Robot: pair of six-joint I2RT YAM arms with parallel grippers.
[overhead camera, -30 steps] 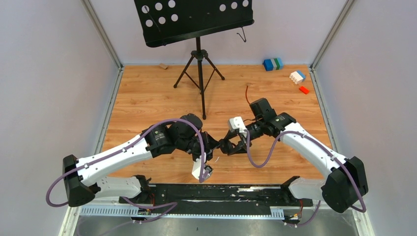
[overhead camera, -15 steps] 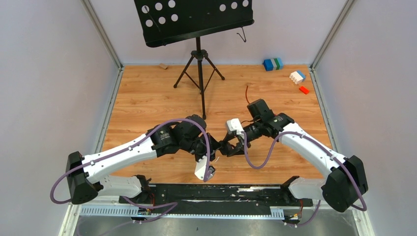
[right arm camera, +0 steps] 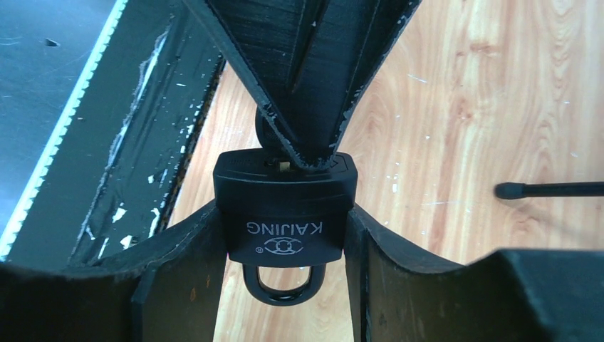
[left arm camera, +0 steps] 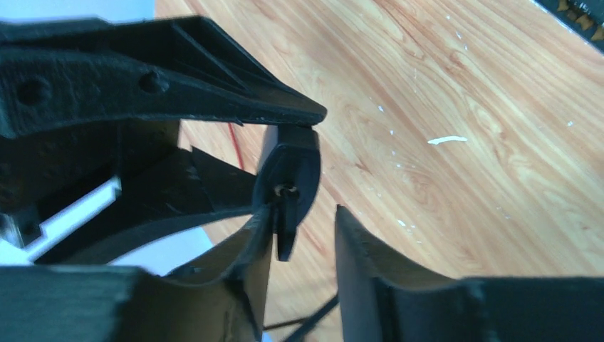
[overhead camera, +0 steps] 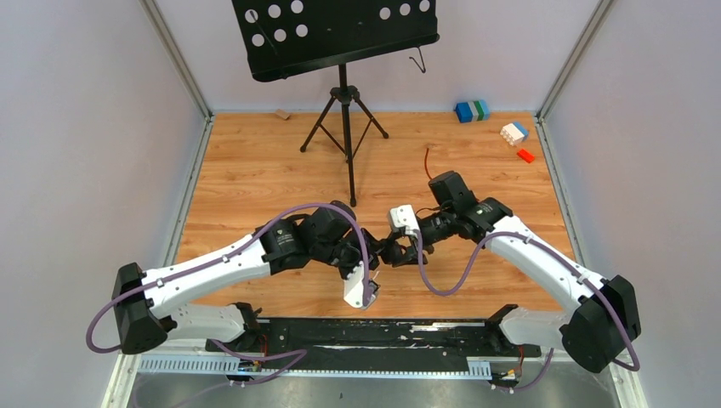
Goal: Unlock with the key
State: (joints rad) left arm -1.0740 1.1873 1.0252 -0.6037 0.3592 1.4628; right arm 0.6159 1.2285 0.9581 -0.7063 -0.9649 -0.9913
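My right gripper (right arm camera: 283,210) is shut on the sides of a black padlock (right arm camera: 283,221) marked KAIJING, held above the wooden floor. Its shackle (right arm camera: 283,288) points back at the wrist, both legs in the body. In the left wrist view the padlock's keyhole end (left arm camera: 293,167) faces me, with the black key (left arm camera: 286,235) sticking out of it. My left gripper (left arm camera: 303,214) stands open around the key head, which lies beside one finger (left arm camera: 249,271) and clear of the other. From above, the left gripper (overhead camera: 377,252) and the right gripper (overhead camera: 393,253) meet tip to tip.
A black music stand (overhead camera: 344,127) on a tripod stands behind the arms, one foot (right arm camera: 548,189) showing in the right wrist view. Coloured blocks (overhead camera: 472,110) lie at the back right. A black rail (overhead camera: 383,333) runs along the near edge.
The left arm has shifted only slightly, and its jaws have come apart off the key. The right gripper has shifted slightly left, still holding the padlock.
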